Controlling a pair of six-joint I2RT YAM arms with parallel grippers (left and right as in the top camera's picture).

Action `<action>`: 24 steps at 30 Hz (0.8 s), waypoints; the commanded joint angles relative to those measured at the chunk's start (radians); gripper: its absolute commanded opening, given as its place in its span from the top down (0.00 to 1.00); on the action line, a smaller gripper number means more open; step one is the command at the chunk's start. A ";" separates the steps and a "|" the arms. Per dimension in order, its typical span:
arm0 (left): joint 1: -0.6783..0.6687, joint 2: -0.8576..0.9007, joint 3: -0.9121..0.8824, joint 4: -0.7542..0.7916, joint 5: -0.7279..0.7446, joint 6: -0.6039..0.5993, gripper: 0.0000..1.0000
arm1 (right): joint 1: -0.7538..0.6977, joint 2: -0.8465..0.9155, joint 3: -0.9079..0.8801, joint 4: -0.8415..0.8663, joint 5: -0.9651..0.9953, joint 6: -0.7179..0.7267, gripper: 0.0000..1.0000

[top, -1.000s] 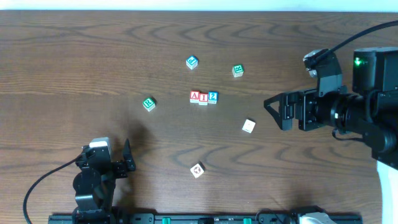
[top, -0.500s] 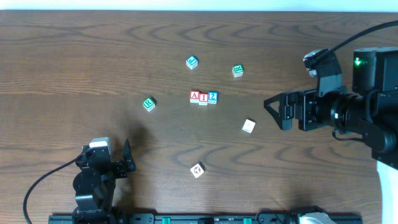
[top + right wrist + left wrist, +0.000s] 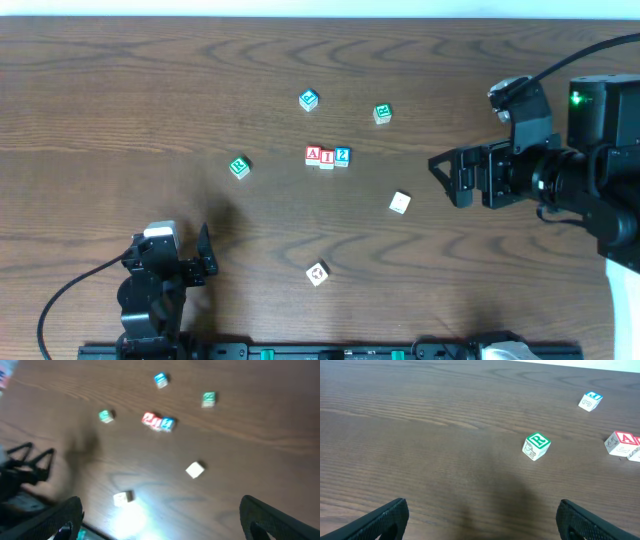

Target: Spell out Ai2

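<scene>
Three cubes stand touching in a row at the table's middle: the red "A" cube [image 3: 313,154], the red "I" cube [image 3: 327,157] and the blue "2" cube [image 3: 342,155]. The row also shows blurred in the right wrist view [image 3: 157,421]. The "A" cube [image 3: 622,442] sits at the right edge of the left wrist view. My left gripper [image 3: 204,257] is open and empty at the front left. My right gripper [image 3: 440,175] is open and empty, raised at the right, apart from the row.
A green-marked cube [image 3: 238,167] lies left of the row and another [image 3: 382,113] at the back right. A blue-marked cube [image 3: 308,99] lies behind the row. Two white cubes lie in front, one [image 3: 399,202] to the right, one [image 3: 317,273] nearer the front edge.
My right gripper has drawn back slightly to the right, away from the row. The cubes and the left arm have not moved.
</scene>
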 commanded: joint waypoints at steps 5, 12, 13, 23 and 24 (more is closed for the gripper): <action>0.006 -0.008 -0.018 0.003 0.003 0.018 0.05 | 0.005 -0.283 -0.206 0.138 0.063 -0.280 0.01; 0.006 -0.008 -0.018 0.003 0.003 0.018 0.05 | 0.005 -0.655 -0.615 0.301 0.063 -0.385 0.01; 0.006 -0.008 -0.018 0.003 0.003 0.018 0.05 | 0.004 -0.718 -0.703 0.346 0.063 -0.384 0.01; 0.006 -0.008 -0.018 0.003 0.003 0.018 0.05 | -0.036 -1.117 -1.270 0.565 -0.043 -0.380 0.01; 0.006 -0.008 -0.018 0.003 0.003 0.018 0.05 | -0.039 -1.138 -1.296 0.572 -0.050 -0.380 0.01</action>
